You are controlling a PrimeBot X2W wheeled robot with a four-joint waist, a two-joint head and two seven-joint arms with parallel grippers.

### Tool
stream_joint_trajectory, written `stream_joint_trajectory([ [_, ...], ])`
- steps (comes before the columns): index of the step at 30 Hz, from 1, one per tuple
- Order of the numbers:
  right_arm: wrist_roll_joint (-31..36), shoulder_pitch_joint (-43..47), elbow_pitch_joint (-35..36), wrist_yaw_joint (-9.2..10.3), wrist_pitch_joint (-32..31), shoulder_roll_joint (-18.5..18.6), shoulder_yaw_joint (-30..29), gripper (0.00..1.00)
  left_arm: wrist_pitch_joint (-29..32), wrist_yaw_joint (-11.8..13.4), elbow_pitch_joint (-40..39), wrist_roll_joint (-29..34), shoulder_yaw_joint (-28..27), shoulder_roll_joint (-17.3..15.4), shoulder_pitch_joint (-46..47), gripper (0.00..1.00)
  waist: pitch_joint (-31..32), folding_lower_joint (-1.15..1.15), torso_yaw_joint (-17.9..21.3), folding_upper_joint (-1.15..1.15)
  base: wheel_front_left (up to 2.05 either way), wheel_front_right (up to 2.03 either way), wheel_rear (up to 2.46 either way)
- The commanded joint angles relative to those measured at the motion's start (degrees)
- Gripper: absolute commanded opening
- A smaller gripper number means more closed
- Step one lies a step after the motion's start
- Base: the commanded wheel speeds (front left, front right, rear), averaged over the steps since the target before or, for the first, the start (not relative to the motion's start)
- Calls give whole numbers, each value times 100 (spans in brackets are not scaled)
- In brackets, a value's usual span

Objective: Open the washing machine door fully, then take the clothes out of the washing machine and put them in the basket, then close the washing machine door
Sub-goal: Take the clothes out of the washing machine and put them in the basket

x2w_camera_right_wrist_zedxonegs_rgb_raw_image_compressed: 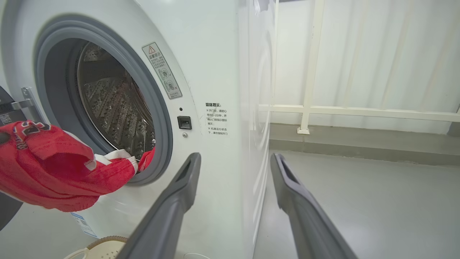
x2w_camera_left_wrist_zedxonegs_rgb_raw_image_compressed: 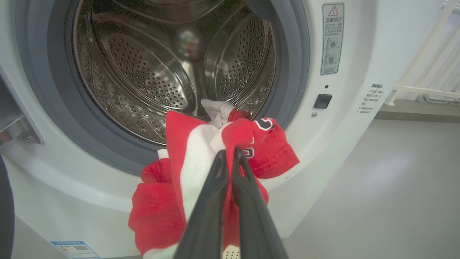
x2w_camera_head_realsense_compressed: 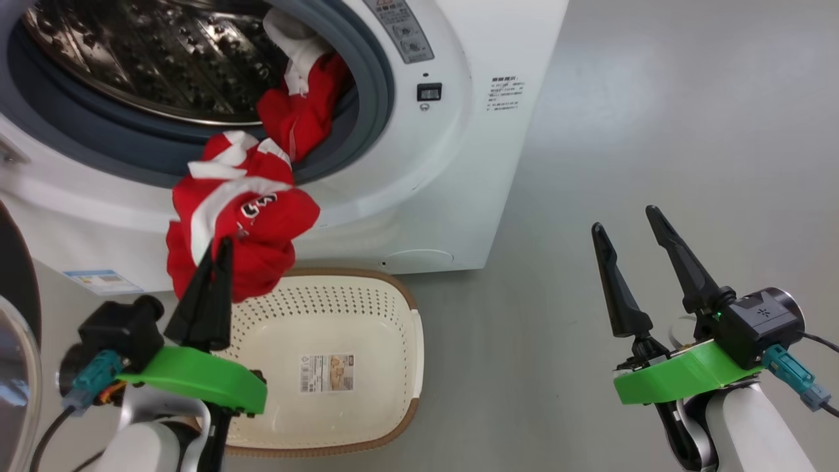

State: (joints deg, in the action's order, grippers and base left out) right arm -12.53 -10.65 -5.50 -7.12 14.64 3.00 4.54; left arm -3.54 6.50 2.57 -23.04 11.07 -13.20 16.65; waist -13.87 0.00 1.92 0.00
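My left gripper (x2w_camera_head_realsense_compressed: pixel 219 252) is shut on the red and white clothes (x2w_camera_head_realsense_compressed: pixel 239 223), which hang just above the far left rim of the cream basket (x2w_camera_head_realsense_compressed: pixel 393 341). The fabric trails back over the grey gasket into the steel drum of the white washing machine (x2w_camera_head_realsense_compressed: pixel 452 164). In the left wrist view the clothes (x2w_camera_left_wrist_zedxonegs_rgb_raw_image_compressed: pixel 201 162) bunch around the closed gripper (x2w_camera_left_wrist_zedxonegs_rgb_raw_image_compressed: pixel 230 153) in front of the washing machine (x2w_camera_left_wrist_zedxonegs_rgb_raw_image_compressed: pixel 345 118) opening. The washing machine door (x2w_camera_head_realsense_compressed: pixel 16 341) stands swung open at the far left edge. My right gripper (x2w_camera_head_realsense_compressed: pixel 629 219) is open over bare floor, right of the machine (x2w_camera_right_wrist_zedxonegs_rgb_raw_image_compressed: pixel 215 72).
Grey floor (x2w_camera_head_realsense_compressed: pixel 655 131) spreads to the right of the machine. A white railing (x2w_camera_right_wrist_zedxonegs_rgb_raw_image_compressed: pixel 341 111) with pale curtains behind it runs along the far side. The basket holds a paper label (x2w_camera_head_realsense_compressed: pixel 326 372) on its bottom.
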Motion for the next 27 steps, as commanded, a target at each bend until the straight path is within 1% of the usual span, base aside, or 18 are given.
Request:
stream_joint_trajectory([
  [1,34,-7,153,-36,36,-13,137,100,12,-42,-35,-88,-202,-78,63,0,-87,0,12,0,0,0,0],
  [7,70,-113,94,-36,36,-13,156,100,-180,-346,977,-534,-225,189,323,0,-362,0,45,0,0,0,0],
  [15,120,-293,117,-36,36,-13,151,100,-493,-543,2651,-641,-181,380,964,0,-767,0,92,0,0,0,0],
  [16,140,-338,122,-36,36,-13,159,100,-551,-604,3089,-685,-178,436,1142,0,-875,0,108,0,0,0,0],
  [20,173,-429,135,-36,36,-13,164,100,-691,-720,3944,-663,-101,508,1529,0,-1079,0,148,0,0,0,0],
  [27,175,-547,148,-36,36,-13,185,100,-896,-936,5249,-722,-52,655,2122,0,-1386,0,279,0,0,0,0],
])
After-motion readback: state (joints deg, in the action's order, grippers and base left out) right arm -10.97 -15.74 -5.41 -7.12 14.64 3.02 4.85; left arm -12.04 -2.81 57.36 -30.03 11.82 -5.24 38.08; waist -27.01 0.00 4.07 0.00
